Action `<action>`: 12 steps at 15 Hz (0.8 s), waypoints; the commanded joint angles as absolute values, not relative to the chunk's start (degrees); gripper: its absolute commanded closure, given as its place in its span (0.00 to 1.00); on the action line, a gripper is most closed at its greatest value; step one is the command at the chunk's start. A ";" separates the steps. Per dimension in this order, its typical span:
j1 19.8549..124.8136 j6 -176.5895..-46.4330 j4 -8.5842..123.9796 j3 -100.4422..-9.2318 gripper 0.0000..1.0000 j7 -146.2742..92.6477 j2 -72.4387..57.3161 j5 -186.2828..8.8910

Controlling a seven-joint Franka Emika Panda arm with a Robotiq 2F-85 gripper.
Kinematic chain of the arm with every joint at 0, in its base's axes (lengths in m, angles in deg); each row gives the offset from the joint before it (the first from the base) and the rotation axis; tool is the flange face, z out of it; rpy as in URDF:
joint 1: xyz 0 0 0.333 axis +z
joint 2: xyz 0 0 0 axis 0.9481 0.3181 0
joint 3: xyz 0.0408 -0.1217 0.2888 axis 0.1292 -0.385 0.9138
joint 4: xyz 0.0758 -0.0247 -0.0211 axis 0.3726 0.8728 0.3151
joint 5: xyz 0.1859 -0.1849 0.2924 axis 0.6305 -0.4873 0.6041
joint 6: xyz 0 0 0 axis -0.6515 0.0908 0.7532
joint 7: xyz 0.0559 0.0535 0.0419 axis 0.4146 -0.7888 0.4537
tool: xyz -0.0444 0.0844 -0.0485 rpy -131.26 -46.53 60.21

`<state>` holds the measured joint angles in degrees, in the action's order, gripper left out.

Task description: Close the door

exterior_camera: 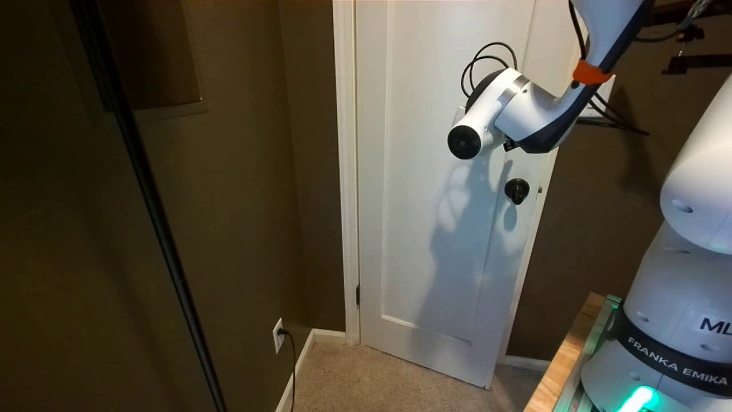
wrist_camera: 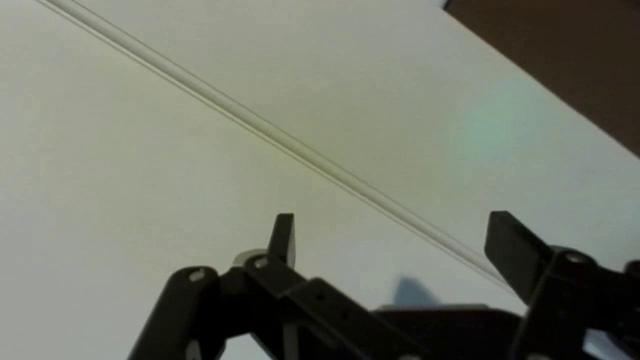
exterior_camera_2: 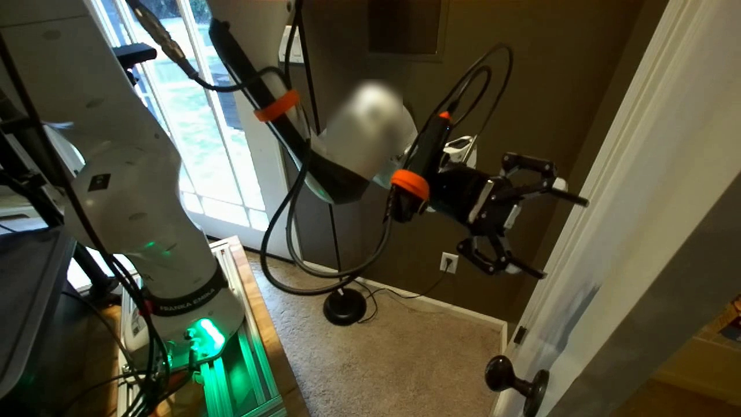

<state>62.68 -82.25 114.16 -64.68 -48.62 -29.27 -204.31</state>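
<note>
The white door stands partly open, hinged on its left side in this exterior view. It also shows along the right of an exterior view and fills most of the wrist view. Its dark round knob shows in both exterior views, also here. My gripper is open and empty, fingers pointing at the door face, higher than the knob. In the wrist view the fingers are wide apart with a raised moulding line beyond them. I cannot tell how close the fingertips are to the door.
White trim frames the hinge side. A black pole stands at the left; a round black base sits on the carpet. The robot stands on a wooden-edged table. Cables loop under the arm. Brown wall shows past the door's edge.
</note>
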 commanded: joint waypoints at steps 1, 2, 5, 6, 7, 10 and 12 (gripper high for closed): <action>61.22 -83.51 113.02 -64.84 0.35 -41.99 -25.12 -199.53; 60.89 -84.09 113.15 -64.93 0.41 -40.81 -24.34 -199.27; 59.93 -85.39 113.30 -64.82 0.62 -38.80 -21.54 -200.49; 59.63 -85.17 112.96 -64.79 0.70 -38.84 -20.26 -201.15; 59.36 -84.67 112.49 -64.79 0.77 -39.68 -19.00 -202.02; 58.51 -84.38 110.58 -64.84 0.97 -39.94 -16.04 -203.72; 57.82 -83.85 109.35 -64.99 1.00 -40.01 -14.21 -205.78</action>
